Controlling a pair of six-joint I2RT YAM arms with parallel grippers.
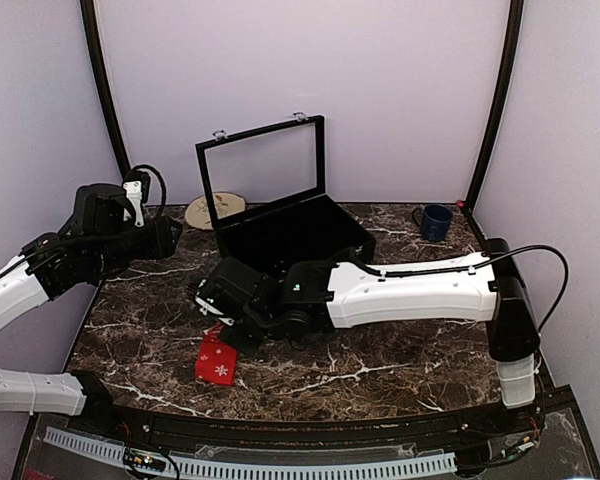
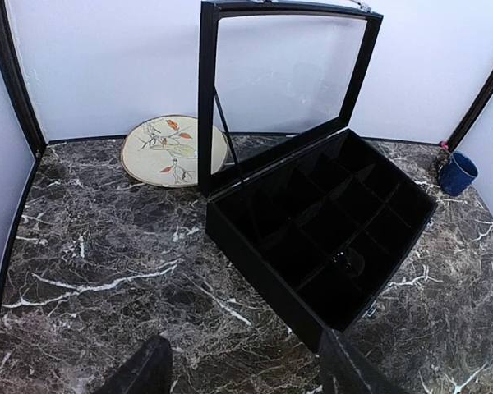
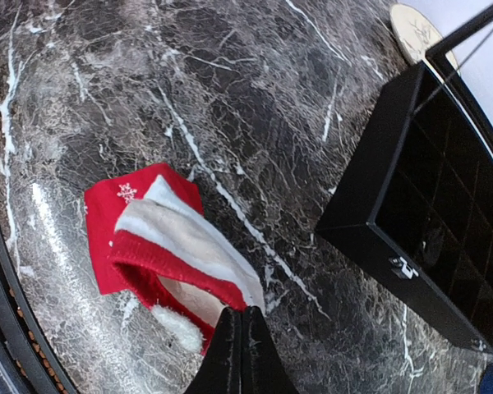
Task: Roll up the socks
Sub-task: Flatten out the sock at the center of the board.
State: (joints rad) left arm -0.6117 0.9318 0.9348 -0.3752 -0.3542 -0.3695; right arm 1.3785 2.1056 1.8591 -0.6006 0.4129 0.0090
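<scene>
My left gripper (image 2: 246, 373) hangs open and empty over the far-left table, facing the black case (image 2: 329, 246). The socks (image 1: 217, 360) hang near-left of centre, on the near side of that case. My right gripper (image 3: 241, 341) is shut on their cuff edge, but the roll looks not yet begun. Next I'd carry the hanging socks to the right, beside the case.

A dark brown marble tabletop (image 1: 410, 365), veined with white, spans the enclosure; a plain pale lilac back wall (image 1: 400, 80) stands behind it, with a left wall (image 1: 30, 120) and a right wall (image 1: 570, 150) of the same colour. A black curved left pole (image 1: 105, 100) and right pole (image 1: 495, 100) rise at the far corners; the light is soft and even, leaving a faint sheen on the stone.
</scene>
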